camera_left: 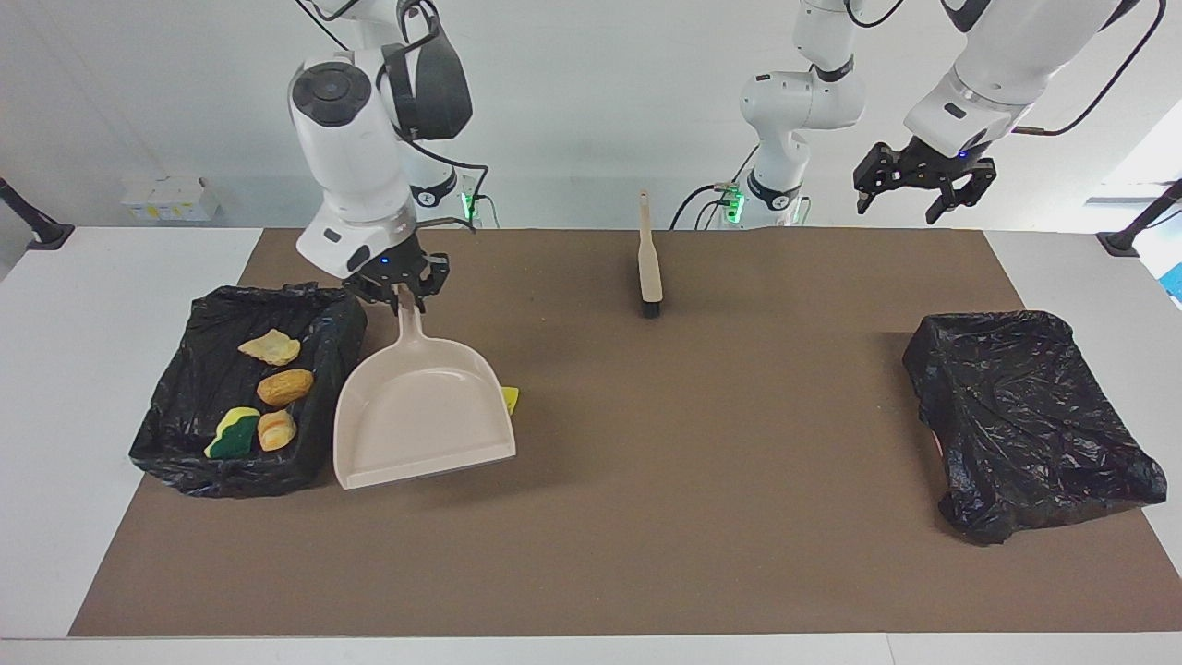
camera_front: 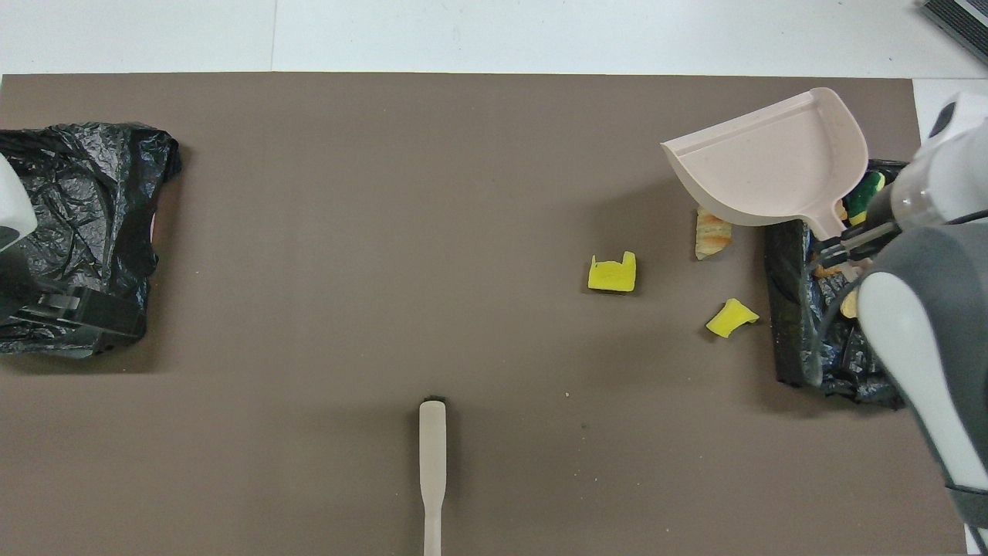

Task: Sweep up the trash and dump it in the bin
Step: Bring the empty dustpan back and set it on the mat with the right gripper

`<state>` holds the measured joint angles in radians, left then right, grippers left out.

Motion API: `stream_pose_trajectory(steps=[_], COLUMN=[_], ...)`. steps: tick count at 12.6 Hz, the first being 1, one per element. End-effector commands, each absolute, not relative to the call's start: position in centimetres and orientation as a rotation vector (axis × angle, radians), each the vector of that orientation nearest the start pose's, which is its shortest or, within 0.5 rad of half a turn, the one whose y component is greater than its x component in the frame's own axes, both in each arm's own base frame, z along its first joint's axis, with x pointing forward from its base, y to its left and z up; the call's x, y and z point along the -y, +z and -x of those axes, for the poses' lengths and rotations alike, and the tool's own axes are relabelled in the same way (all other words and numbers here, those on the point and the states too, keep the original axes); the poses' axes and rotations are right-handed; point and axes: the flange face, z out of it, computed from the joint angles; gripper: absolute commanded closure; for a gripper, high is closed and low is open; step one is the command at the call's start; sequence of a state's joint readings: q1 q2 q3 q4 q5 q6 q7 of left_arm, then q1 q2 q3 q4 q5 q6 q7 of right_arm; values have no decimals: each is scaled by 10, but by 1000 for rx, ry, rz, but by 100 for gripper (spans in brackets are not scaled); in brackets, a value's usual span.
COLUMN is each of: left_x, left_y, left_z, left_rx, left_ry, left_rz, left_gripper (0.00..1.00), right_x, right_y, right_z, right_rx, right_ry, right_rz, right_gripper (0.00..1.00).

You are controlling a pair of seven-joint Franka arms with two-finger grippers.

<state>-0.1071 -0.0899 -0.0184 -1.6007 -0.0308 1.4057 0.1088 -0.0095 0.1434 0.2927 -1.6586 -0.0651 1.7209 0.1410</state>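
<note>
Trash (camera_front: 612, 273) lies near dustpan (camera_left: 420, 416), clamped by right gripper (camera_left: 399, 289); left gripper (camera_left: 922, 181) seemingly spread

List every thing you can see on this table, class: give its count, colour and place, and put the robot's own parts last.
mat: one, brown, covering the white table
open bin: one, black-bagged, right arm's end
trash in bin: four; tan flake, two orange bread lumps, yellow green-backed sponge
trash on mat: three, beside the open bin; two yellow scraps, one orange bread lump
covered bin: one, black, left arm's end
brush: one, beige, mid-mat, near the robots
dustpan: one, beige, held over the mat beside the open bin
right pincer: shut on the dustpan's handle
left pincer: open, waiting in the air at its own end
</note>
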Motion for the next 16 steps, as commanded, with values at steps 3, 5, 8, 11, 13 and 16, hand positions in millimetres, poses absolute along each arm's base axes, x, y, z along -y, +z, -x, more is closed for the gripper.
stream_pose_trajectory(steps=[3,5,8,11,13,16], left_x=[65,67,66,67,66,66], left_y=[650,650,651,651,651,651], left_z=[-505,-505,-505,-505,-505,-505], left_rx=[-374,-377,-374,-377,-379,-374], left_ry=[148,148,145,145,145,145], left_rz=[3130,3129,3130,3130,3129,3130], left_gripper=[0,0,0,0,0,0], right_x=[-255,-300,-379,-422,-428,-431], right_y=[470,451,404,372,372,371], right_z=[-574,-568,-555,-561,-563,-557], right_rx=[126,45,-45,-83,-72,-62], right_ry=[83,41,66,4,-7,4], right_rz=[3129,3100,3110,3168,3164,3162], right_gripper=[100,100,100,100,100,81])
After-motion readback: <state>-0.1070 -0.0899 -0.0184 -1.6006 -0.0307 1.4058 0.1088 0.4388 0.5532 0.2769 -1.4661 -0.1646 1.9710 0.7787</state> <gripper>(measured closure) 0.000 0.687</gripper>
